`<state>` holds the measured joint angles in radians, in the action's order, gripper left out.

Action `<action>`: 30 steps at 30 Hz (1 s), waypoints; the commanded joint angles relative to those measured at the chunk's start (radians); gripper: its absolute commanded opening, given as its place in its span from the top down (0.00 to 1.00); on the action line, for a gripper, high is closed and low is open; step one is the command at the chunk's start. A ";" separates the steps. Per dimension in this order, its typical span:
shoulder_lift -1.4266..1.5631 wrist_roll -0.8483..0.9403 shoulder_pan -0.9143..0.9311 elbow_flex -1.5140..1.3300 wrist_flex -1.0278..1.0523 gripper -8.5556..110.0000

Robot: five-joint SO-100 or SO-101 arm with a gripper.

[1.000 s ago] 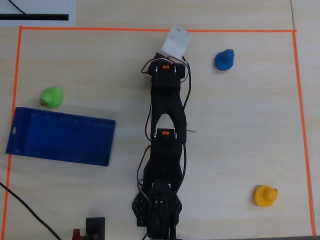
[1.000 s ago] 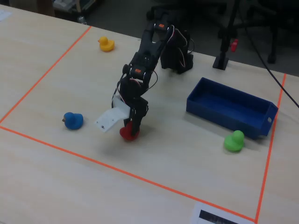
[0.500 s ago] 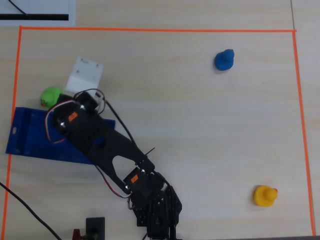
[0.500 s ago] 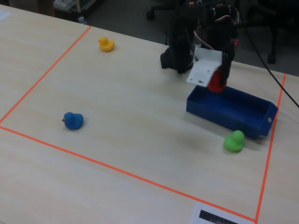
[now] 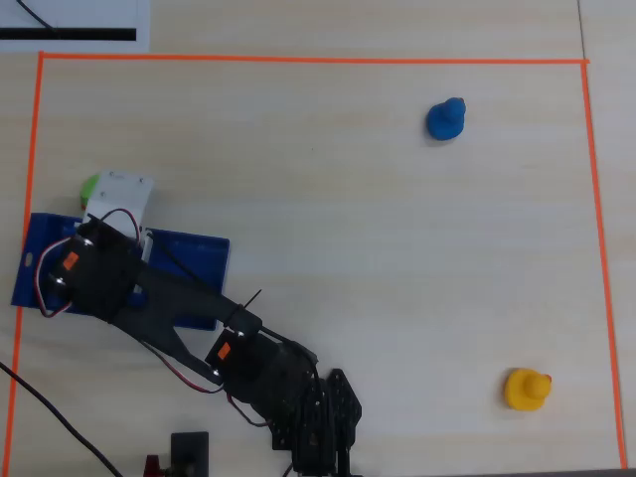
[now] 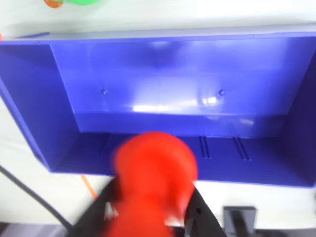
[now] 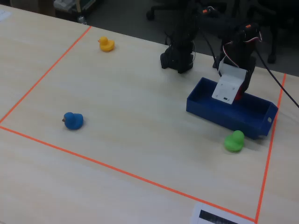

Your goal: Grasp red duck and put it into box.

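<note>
The red duck (image 6: 155,177) fills the lower middle of the wrist view, blurred, between the two black fingers of my gripper (image 6: 154,210), which is opening. It hangs over the near edge of the dark blue box (image 6: 173,59), whose floor is bare. In the fixed view only a sliver of the red duck (image 7: 239,95) shows behind the white wrist mount, above the box (image 7: 205,106). In the overhead view the arm and white mount (image 5: 121,202) cover the duck, and the box (image 5: 194,253) lies at the left.
A green duck (image 7: 234,141) sits on the table just outside the box; it also shows in the overhead view (image 5: 91,186). A blue duck (image 5: 447,119) and a yellow duck (image 5: 526,389) lie far to the right. Orange tape (image 5: 298,60) frames the work area.
</note>
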<state>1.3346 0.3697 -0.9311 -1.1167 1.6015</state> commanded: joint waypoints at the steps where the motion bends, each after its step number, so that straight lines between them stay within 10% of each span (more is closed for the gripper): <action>1: 0.017 0.055 0.026 -0.002 -0.005 0.63; 12: 0.176 0.436 0.566 0.330 0.006 0.93; 25: 0.864 0.839 0.902 -1.348 -0.781 0.93; 30: 1.331 0.842 0.916 -1.769 -0.772 0.93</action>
<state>2.3040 1.2088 -0.0230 -2.7627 0.7977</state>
